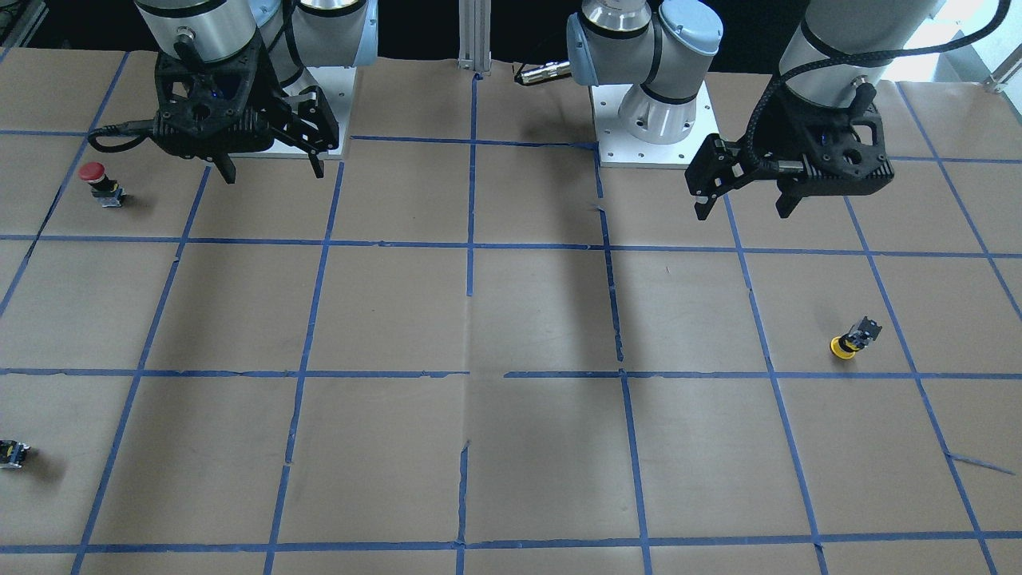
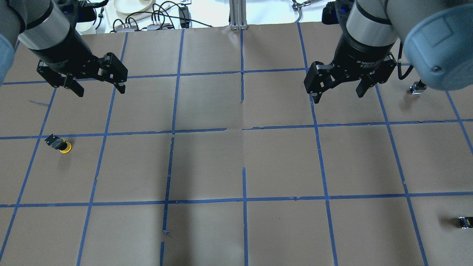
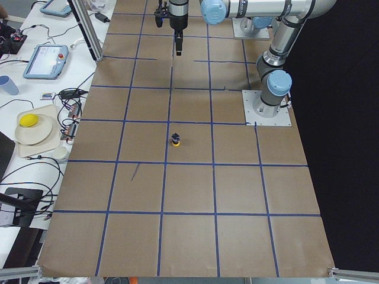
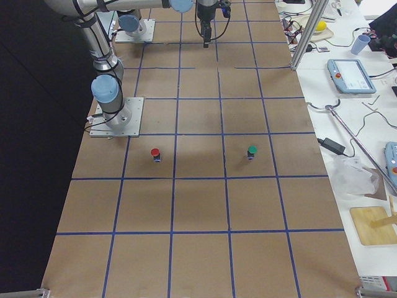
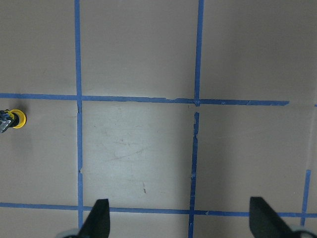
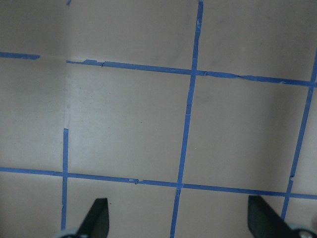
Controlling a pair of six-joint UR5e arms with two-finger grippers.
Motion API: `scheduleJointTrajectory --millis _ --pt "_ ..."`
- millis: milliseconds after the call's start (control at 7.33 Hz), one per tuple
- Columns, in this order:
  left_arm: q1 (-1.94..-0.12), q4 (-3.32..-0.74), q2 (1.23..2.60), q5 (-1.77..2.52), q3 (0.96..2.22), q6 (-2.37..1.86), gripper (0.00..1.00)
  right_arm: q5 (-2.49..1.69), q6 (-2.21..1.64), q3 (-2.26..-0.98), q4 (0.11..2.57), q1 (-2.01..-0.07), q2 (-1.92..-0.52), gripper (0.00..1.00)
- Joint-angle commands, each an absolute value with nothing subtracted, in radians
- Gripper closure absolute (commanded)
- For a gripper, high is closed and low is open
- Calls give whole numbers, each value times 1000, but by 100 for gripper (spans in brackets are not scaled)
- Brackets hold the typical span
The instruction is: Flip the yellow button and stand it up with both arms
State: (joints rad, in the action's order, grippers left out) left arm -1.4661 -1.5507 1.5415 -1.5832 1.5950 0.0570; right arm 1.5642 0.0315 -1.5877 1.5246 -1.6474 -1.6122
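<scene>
The yellow button [image 2: 59, 144] stands upside down on the brown paper at the left of the overhead view, its yellow cap down and its black body up. It also shows in the front view [image 1: 853, 337], the exterior left view [image 3: 176, 139] and at the left edge of the left wrist view [image 5: 12, 119]. My left gripper [image 2: 98, 88] is open and empty, hovering above the table beyond the button; it also shows in the front view [image 1: 742, 212]. My right gripper [image 2: 339, 95] is open and empty, high over the right half [image 1: 273, 172].
A red-capped button [image 1: 100, 184] stands near the right arm's base. A green-capped button stands on the table on my right. Blue tape lines grid the brown paper [image 2: 240, 162]. Cables and dishes lie beyond the far edge [image 2: 147, 14].
</scene>
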Motion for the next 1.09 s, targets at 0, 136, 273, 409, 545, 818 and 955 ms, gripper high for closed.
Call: scheduleJointTrajectory --millis 0,136,273,409,545,818,955 --pt "-1463 -1552 1546 -1582 1588 57 0 1565 31 -1589 1523 -1647 -1612 0" --pt "-1463 -1555 1545 -1580 1588 57 0 1565 31 -1588 1525 -1647 -1612 0" --pt "-1460 -1558 1542 -1572 1591 58 0 1565 31 -1589 1523 -1647 -1612 0" --pt "-1439 -1566 1534 -1586 1594 60 0 1563 31 -1589 1525 -1647 -1612 0" --pt "-1372 -1563 1546 -1583 1601 64 0 1565 31 -1589 1523 -1647 -1612 0" --pt "-1270 -1560 1590 -1582 1600 110 0 1563 31 -1589 1525 -1647 -1612 0" --pt "-1253 -1552 1620 -1583 1595 154 0 1563 31 -1589 1525 -1647 -1612 0"
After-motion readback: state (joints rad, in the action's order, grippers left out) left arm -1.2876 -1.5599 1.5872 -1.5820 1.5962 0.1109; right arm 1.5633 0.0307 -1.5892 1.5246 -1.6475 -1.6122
